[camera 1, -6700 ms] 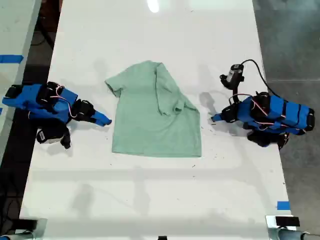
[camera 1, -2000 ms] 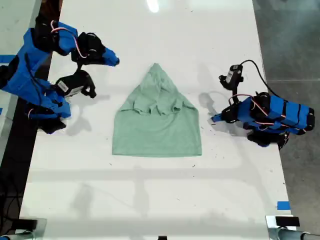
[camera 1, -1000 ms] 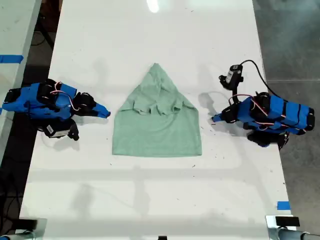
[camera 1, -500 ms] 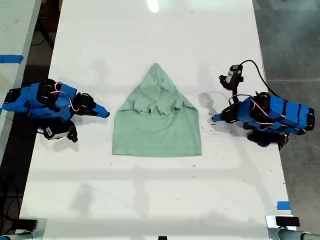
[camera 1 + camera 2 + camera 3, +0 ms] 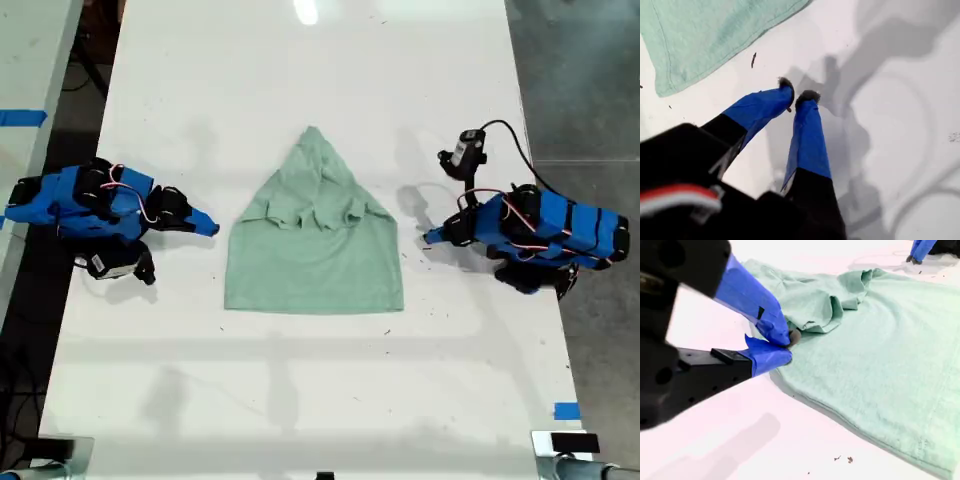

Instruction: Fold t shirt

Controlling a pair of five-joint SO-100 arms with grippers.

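The pale mint-green t shirt [image 5: 315,250] lies flat mid-table, both sleeves folded in so its top narrows to a point. My second gripper [image 5: 212,229] rests on the table at the exterior view's left, shut and empty, just off the shirt's edge. In the second wrist view, its tips [image 5: 789,345] sit beside the folded sleeves of the shirt [image 5: 880,340]. My first gripper [image 5: 428,238] lies at the exterior view's right, shut and empty, a short gap from the shirt. The first wrist view has its tips [image 5: 797,94] on bare table near a hem corner of the shirt [image 5: 705,35].
The white table [image 5: 300,400] has dark floor past its edge at the exterior view's right. A small camera on a cable [image 5: 466,150] stands above the first arm. Blue tape [image 5: 566,410] marks the near corner at that view's right. Dark specks [image 5: 753,60] dot the surface.
The shirt's sleeve at the exterior view's left, spread out earlier, now lies folded in. The second arm was raised at the far left, then came down beside the shirt. The first arm stayed put.
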